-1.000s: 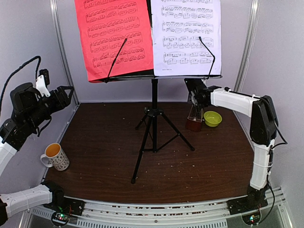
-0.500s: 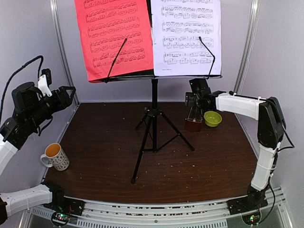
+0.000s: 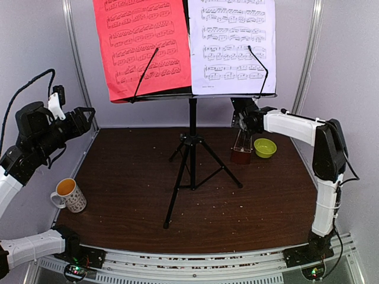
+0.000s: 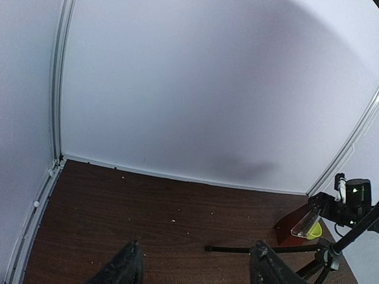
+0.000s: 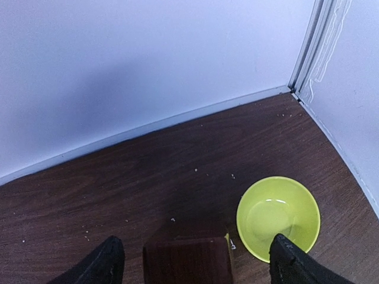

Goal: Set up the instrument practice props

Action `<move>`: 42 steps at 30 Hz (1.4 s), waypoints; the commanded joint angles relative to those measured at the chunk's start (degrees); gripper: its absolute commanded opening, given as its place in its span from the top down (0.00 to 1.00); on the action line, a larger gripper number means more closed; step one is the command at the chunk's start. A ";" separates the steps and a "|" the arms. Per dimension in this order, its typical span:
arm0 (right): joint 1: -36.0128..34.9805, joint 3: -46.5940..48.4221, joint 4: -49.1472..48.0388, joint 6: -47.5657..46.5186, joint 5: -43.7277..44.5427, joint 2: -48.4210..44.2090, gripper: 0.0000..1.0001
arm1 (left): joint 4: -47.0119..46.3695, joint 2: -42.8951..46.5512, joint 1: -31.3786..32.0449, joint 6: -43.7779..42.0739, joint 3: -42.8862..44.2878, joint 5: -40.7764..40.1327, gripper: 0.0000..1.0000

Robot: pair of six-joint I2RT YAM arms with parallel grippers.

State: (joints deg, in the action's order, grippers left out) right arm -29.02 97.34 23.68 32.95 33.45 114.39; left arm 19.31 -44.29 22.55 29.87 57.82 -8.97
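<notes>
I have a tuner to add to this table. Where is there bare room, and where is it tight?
Bare wood lies between the mug and the legs of the music stand, and along the near edge in front of those legs. The far right is crowded: the metronome, the bowl and the right gripper cluster together.

Both arms pair white shells on the long links with black housings at the joints. The left arm (image 3: 37, 137) is mostly black near its wrist, with a white clip (image 3: 54, 106) and a black cable (image 3: 18, 96) looping behind it. The right arm (image 3: 293, 127) shows smooth white tubes. Both sets of jaws are matte black.
</notes>
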 commanded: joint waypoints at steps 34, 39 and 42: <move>-1.03 -20.42 -2.75 -5.12 -4.37 -31.46 0.82 | -7.36 -0.92 0.05 -6.82 -4.24 12.01 0.40; -1.22 -27.85 -3.65 -7.69 -12.32 -41.35 0.84 | -9.94 4.04 1.28 -8.49 -9.96 12.26 0.42; -1.35 -32.08 -3.30 -8.77 -17.17 -46.90 0.84 | -12.49 7.20 2.67 -8.11 -14.43 13.19 0.42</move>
State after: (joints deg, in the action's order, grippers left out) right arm -29.89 67.96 25.06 26.41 22.63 75.13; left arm 13.08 -40.95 23.64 23.22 47.40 2.22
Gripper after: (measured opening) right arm 0.546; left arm 0.585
